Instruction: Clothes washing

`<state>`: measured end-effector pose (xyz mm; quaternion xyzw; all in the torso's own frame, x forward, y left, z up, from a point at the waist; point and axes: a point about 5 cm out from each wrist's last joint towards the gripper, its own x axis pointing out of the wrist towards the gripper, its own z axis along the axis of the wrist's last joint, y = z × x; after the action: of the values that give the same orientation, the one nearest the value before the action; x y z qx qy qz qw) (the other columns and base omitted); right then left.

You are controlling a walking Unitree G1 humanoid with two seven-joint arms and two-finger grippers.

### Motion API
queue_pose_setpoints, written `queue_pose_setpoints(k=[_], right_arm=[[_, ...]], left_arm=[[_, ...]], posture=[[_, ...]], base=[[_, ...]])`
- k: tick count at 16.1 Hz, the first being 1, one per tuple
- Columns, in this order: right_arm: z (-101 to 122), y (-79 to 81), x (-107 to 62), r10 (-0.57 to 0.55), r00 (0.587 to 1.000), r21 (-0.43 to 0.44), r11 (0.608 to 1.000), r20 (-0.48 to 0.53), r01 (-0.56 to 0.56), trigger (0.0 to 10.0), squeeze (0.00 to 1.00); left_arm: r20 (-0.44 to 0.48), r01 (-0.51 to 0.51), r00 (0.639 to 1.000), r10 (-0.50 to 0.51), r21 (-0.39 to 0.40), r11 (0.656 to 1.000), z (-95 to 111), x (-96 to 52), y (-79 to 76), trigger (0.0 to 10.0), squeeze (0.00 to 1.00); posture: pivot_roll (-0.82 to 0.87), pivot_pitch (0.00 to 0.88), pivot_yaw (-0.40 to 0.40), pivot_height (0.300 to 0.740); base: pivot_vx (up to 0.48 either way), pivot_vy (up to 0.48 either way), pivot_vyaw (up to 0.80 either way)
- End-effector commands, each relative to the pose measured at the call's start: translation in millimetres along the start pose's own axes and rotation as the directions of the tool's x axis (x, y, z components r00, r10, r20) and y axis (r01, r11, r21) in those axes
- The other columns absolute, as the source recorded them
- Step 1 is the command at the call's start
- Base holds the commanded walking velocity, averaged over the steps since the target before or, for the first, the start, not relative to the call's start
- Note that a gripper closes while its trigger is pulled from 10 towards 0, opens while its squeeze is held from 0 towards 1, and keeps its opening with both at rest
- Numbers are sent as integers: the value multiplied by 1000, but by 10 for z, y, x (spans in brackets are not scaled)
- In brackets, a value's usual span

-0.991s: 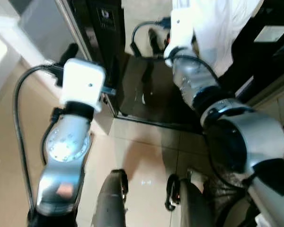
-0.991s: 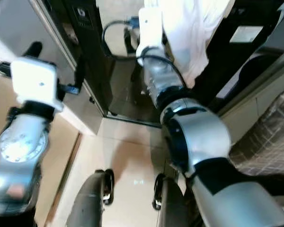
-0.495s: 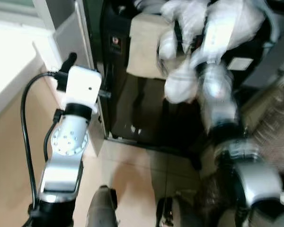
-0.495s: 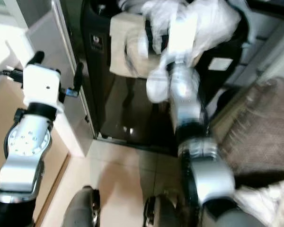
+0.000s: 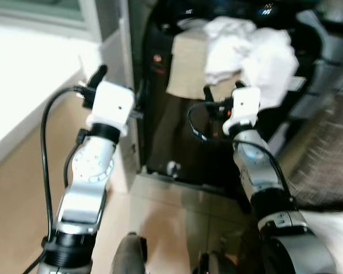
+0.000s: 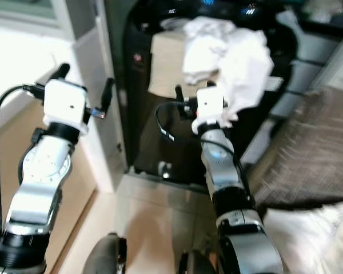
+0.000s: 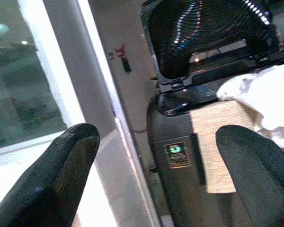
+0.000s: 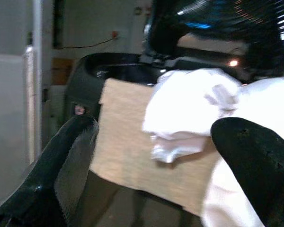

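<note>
- Two cloths, a white bundle point(image 5: 248, 48) and a tan towel point(image 5: 186, 65), hung over the black washing machine's point(image 6: 143, 80) open top.
- The right gripper point(image 8: 156, 156) and the left gripper point(image 7: 151, 175) were both spread wide, holding nothing.
- The clothes might slide to the floor, since they hung outside the tub.
- The small labels were too blurry to read.

White clothes point(image 6: 228, 48) heaped on the dark washer point(image 6: 160, 114) — apparently draping over its front.
</note>
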<state>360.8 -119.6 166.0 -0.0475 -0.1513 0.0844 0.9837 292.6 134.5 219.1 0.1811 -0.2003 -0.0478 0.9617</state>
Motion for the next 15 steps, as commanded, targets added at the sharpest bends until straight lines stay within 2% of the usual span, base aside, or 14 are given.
queue_pose_setpoints(k=[1, 2, 4, 6, 7, 11, 15], right_arm=[[35, 11, 22, 2, 1000, -7, 1000, 17, -2, 10000, 0], [35, 35, 7, 11, 1000, -10, 1000, 19, -10, 10000, 0], [-2, 71, -8, 36, 999, 20, 999, -24, -35, 10000, 0], [-14, 77, -10, 46, 998, 7, 999, -34, -46, 10000, 0], [-19, 62, -27, 35, 999, -10, 999, -24, -36, 10000, 0], [-25, 91, -41, 67, 997, 10, 998, -34, -67, 10000, 0], [68, 134, 20, 122, 993, 40, 992, 9, -122, 10000, 0]], left_arm=[[16, 12, 1000, -12, 15, 1000, 10, 7, -33, 10000, 0], [13, 12, 1000, -13, 21, 1000, -6, 1, -34, 10000, 0], [-4, 40, 999, -40, -36, 999, -40, -7, -47, 10000, 0], [-2, 46, 999, -46, -8, 999, -37, -6, -45, 10000, 0], [-15, 17, 1000, -17, 45, 999, -60, -7, -22, 10000, 0], [-3, 13, 1000, -12, 47, 999, -17, 0, -35, 10000, 0], [-2, -28, 1000, 28, 50, 998, 11, 9, -74, 10000, 0]], posture=[[78, 11, -32, 708], [80, 10, -32, 708], [80, 12, -30, 708], [78, 19, -29, 708], [74, 35, -23, 708], [79, 44, -23, 708], [84, 44, -31, 739]], base=[[0, 0, 0], [0, 0, 0], [0, 240, -391], [0, 480, -744], [0, 0, 0], [0, 0, 0], [0, 0, -109]])
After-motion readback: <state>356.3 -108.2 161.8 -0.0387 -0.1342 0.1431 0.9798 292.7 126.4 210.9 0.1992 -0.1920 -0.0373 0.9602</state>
